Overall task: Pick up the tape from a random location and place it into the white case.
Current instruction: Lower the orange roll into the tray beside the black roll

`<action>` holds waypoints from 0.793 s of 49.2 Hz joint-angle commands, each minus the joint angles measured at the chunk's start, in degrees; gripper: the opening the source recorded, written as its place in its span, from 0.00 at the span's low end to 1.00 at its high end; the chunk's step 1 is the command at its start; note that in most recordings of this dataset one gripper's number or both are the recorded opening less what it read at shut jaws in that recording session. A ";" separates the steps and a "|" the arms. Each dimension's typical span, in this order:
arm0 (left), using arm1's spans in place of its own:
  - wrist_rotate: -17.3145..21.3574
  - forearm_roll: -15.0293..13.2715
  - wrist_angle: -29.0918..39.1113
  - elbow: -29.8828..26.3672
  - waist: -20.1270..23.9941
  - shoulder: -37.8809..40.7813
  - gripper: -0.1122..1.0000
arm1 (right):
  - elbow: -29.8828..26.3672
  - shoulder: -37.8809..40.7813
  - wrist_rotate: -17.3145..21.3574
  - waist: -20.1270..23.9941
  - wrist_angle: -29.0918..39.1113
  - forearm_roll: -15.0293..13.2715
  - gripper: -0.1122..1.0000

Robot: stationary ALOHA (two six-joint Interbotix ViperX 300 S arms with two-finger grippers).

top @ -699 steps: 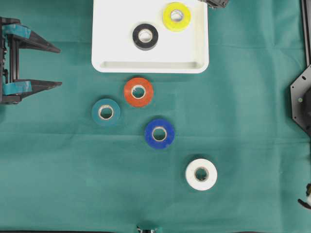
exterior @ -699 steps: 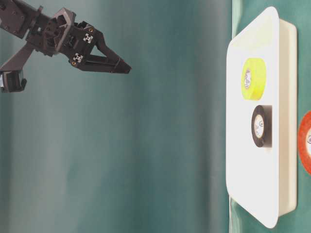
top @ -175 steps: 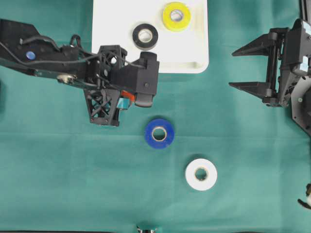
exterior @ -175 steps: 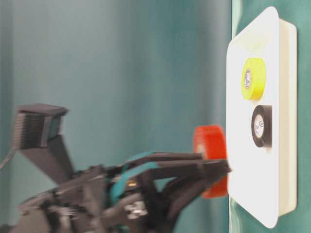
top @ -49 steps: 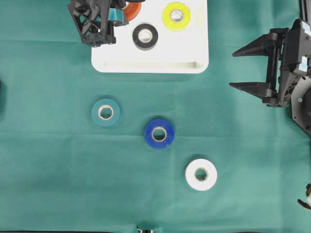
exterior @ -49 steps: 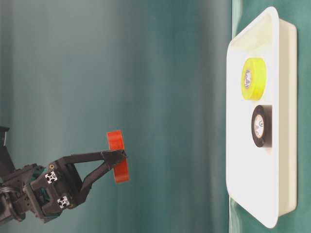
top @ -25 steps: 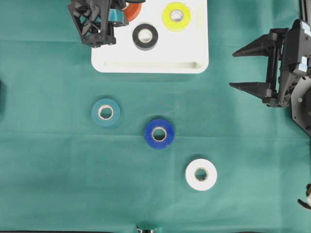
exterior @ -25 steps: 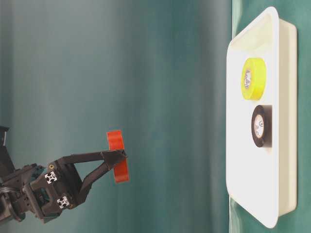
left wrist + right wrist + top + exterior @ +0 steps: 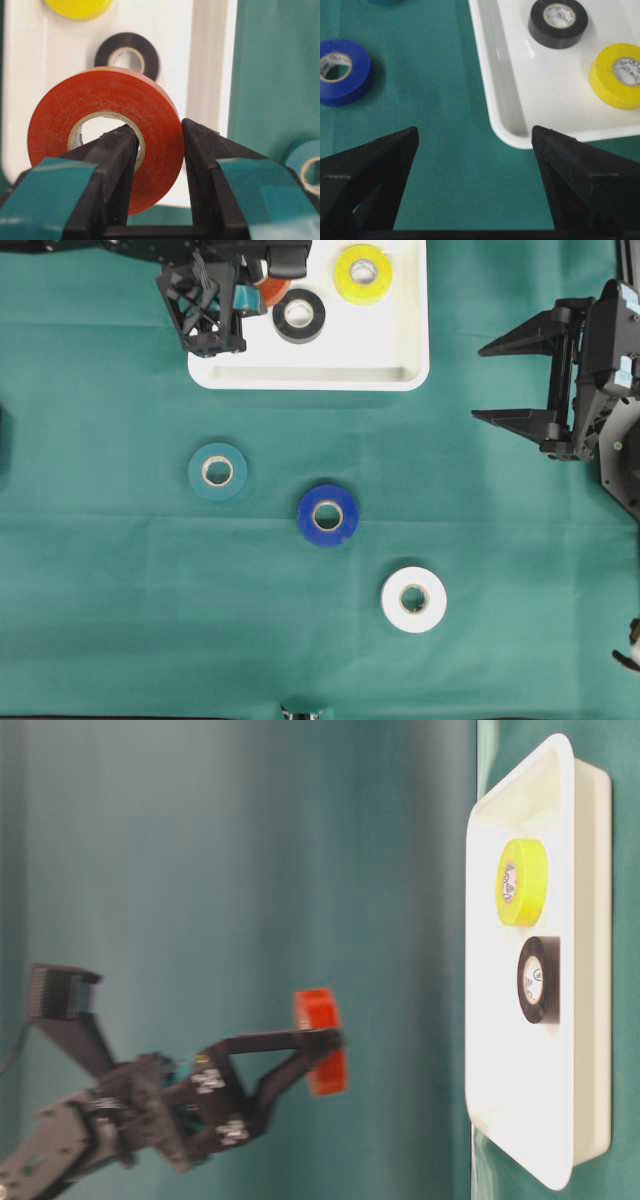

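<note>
The left tool (image 9: 157, 165) is clamped on the red tape roll (image 9: 102, 135). 1 finger goes through the hole and the other presses on the outside. The roll is held level, with its flat face toward the wrist camera.

The roll is up in the air above the white case (image 9: 330, 350), over its far left part. From the side it is well apart from the case floor (image 9: 505, 1050). So the case lies straight below the roll. It looks like the tool must go down and then let go.

2 rolls already lie flat in the case: a black tape roll (image 9: 299, 314) and a yellow tape roll (image 9: 364, 273). The black one is just to the right of the red roll, so the drop should stay to the left of it.

The right tool (image 9: 525, 380) is wide apart and holds nothing. It sits off to the right of the case. 3 more rolls lie on the green desk (image 9: 120, 590): a teal tape roll (image 9: 218, 471), a blue tape roll (image 9: 328, 515) and a white tape roll (image 9: 414, 599).
</note>
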 commanded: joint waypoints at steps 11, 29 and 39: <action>0.00 0.00 -9.67 6.06 2.11 5.10 0.32 | -1.58 0.18 0.00 0.18 -0.35 -0.09 0.88; 0.00 -0.09 -19.51 10.81 5.19 9.49 0.32 | -1.58 0.18 0.00 0.09 -0.44 -0.26 0.88; 0.26 -0.09 -21.01 11.78 5.98 11.95 0.32 | -1.58 0.18 0.00 0.00 -0.44 -0.26 0.88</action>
